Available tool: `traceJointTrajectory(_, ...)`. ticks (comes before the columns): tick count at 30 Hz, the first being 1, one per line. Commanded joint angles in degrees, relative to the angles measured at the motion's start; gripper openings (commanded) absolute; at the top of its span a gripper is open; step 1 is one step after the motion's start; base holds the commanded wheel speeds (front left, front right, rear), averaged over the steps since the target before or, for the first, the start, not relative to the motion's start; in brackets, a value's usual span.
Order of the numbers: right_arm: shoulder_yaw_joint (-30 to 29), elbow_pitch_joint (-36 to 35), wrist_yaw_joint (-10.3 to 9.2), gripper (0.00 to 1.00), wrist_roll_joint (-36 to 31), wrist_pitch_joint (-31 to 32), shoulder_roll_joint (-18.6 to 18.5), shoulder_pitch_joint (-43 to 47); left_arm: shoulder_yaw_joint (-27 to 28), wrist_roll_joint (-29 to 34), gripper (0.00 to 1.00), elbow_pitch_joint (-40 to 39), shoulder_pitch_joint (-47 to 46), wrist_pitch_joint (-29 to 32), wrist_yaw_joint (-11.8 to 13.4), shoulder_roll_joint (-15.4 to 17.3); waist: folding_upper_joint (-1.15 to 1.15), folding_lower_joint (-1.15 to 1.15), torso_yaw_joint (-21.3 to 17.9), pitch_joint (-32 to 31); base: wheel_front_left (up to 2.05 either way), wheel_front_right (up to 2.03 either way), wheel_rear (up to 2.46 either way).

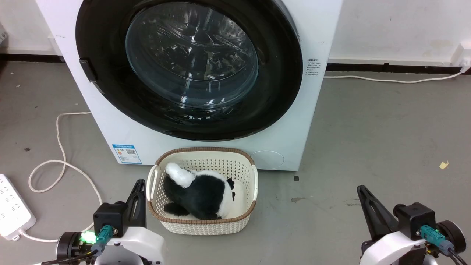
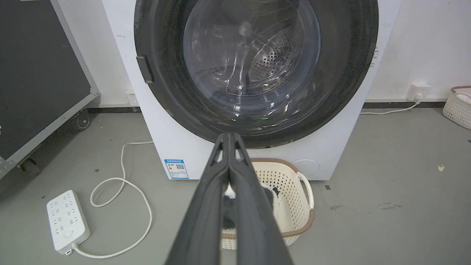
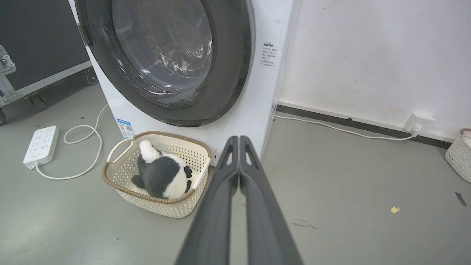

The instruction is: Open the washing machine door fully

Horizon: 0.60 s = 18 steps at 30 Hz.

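Your left gripper (image 1: 140,184) and right gripper (image 1: 361,189) sit clenched and empty, well short of the washing machine door (image 1: 279,73) shut flush on the far washing machine (image 1: 320,29); reaching its left-edge handle (image 1: 87,70), you may clip the basket (image 1: 254,176).

The left gripper (image 1: 140,184) and the right gripper (image 1: 361,189) each have two long, matte dark grey fingers (image 2: 206,206) that taper to narrow tips, with slim slot cut-outs near the ends. Behind each pair sits a boxy black housing (image 1: 109,217) on a glossy white wrist shell (image 1: 138,243). A teal cable connector (image 1: 103,233) with a black lead plugs into each wrist beside a round black drum (image 1: 455,232). A green light (image 1: 87,236) glows on the left wrist.
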Motion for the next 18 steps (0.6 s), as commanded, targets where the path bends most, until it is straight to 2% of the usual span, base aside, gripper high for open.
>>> traceJointTrajectory(1, 0.0, -0.2, -0.06, 0.00, -0.3, 0.0, 0.3, -0.7, 0.0, 0.5, 0.00, -0.2, 0.8, 0.0, 0.1, 0.1, 0.00, 0.00, 0.0, 0.0, 0.00, 0.00, 0.00)
traceJointTrajectory(18, 0.0, -0.2, -0.06, 0.00, -0.3, 0.0, 0.3, -0.7, 0.0, 0.5, 0.00, -0.2, 0.8, 0.0, 0.1, 0.1, 0.00, 0.00, 0.0, 0.0, 0.00, 0.00, 0.00)
